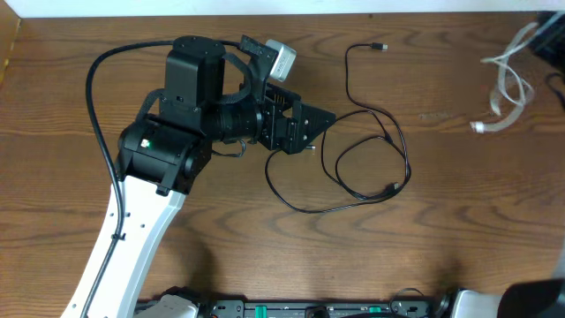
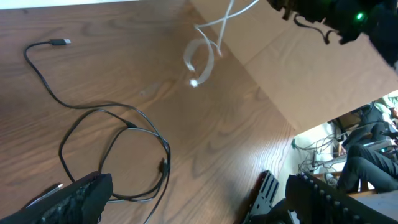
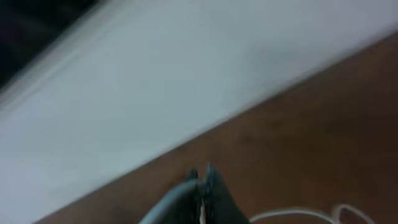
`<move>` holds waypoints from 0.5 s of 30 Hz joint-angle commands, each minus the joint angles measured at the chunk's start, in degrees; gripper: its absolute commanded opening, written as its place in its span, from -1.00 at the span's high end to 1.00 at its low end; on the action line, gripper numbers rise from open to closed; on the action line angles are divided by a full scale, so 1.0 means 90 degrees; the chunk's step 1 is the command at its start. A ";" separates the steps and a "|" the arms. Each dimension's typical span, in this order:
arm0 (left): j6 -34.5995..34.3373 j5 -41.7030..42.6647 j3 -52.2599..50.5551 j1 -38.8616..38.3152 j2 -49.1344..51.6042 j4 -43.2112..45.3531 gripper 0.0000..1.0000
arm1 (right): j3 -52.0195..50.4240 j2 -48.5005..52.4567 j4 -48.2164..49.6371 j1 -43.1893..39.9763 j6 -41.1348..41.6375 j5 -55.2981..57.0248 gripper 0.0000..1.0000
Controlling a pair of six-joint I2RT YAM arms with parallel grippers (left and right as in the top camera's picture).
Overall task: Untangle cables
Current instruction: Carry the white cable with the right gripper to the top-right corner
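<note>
The black cable (image 1: 371, 146) lies in loose loops at the table's middle, one plug (image 1: 380, 46) toward the far edge. It also shows in the left wrist view (image 2: 115, 134). My left gripper (image 1: 311, 124) is open and empty, high over the table at the loops' left side; its fingers (image 2: 202, 190) are spread wide. The white cable (image 1: 508, 84) hangs bunched at the far right, apart from the black one, and shows in the left wrist view (image 2: 205, 46). My right gripper (image 3: 203, 186) is shut on the white cable (image 3: 292, 214), at the far right corner (image 1: 546, 34).
The left arm's thick black cable (image 1: 97, 115) arcs over the table's left part. A white wall or board (image 3: 155, 74) runs along the far edge. The table's near edge (image 2: 280, 124) drops off to a room with equipment.
</note>
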 commanded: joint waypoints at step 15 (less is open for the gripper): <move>0.0063 -0.0066 0.0085 0.0015 0.0044 -0.0027 -0.88 | 0.5989 0.3939 -0.3752 -0.0561 -0.0588 0.2698 0.97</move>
